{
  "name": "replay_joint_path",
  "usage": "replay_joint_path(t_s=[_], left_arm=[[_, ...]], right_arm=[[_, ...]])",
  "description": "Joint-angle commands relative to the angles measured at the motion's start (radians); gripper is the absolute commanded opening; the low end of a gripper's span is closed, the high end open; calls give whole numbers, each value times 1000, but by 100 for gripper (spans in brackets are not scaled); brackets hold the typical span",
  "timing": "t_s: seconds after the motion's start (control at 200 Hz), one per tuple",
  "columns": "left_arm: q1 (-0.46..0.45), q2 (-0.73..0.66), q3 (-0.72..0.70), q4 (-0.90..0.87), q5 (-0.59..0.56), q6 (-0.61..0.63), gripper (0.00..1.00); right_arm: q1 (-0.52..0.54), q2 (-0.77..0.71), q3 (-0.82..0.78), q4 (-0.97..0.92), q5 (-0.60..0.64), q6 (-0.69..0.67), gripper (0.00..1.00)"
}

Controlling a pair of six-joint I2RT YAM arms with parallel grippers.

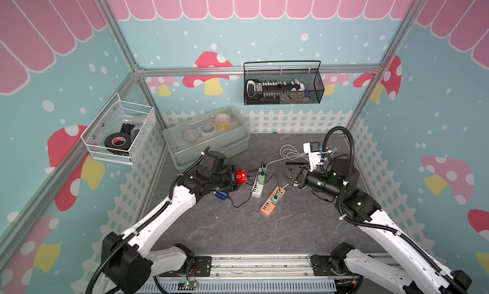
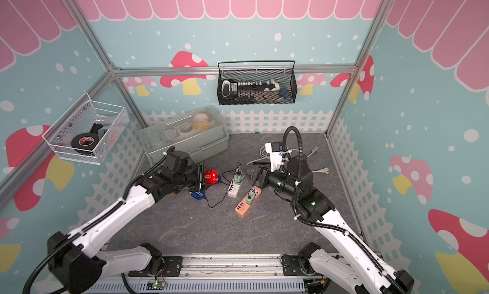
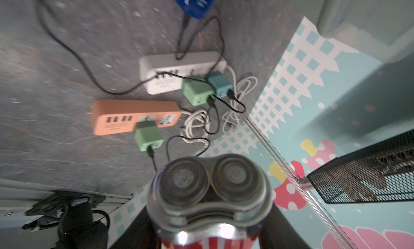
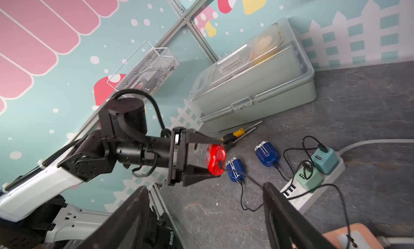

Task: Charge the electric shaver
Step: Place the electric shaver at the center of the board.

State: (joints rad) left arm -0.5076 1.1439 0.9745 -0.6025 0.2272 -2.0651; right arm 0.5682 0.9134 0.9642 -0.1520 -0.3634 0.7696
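My left gripper is shut on the red electric shaver, holding it well above the floor; its twin round heads fill the left wrist view. In the right wrist view a black cable runs from the red shaver's end and appears plugged in. To the right, my right gripper stands open and empty, its fingers wide apart over bare floor. A green adapter sits in the orange power strip.
A white power strip carries two more adapters with cables to two blue shavers. A lidded green box stands behind, with a screwdriver beside it. Coiled white cords lie at the back right. Mesh baskets hang on the walls.
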Motion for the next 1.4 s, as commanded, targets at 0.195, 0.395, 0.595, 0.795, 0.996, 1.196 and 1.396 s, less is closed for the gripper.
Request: replay_joint_path(t_s=[0.195, 0.395, 0.595, 0.795, 0.996, 1.196, 1.396], left_arm=[[-21, -189, -345, -158, -172, -155, 0], [-16, -131, -437, -122, -199, -105, 0], [-14, -51, -474, -104, -192, -65, 0], [-9, 65, -424, -103, -186, 25, 8], [-6, 136, -406, -107, -174, 46, 35], [-6, 142, -416, -113, -154, 39, 49], [-1, 92, -398, -137, -186, 44, 63]], right_arm=[[-28, 93, 41, -194, -84, -35, 77], [-35, 90, 38, -229, -91, -35, 77], [-43, 81, 34, -276, -81, -32, 77], [-44, 77, 8, -272, -60, -27, 78], [-45, 81, -19, -280, -53, -18, 79], [-50, 99, -18, -269, -162, -42, 81], [-53, 124, -22, -265, -373, -84, 77]])
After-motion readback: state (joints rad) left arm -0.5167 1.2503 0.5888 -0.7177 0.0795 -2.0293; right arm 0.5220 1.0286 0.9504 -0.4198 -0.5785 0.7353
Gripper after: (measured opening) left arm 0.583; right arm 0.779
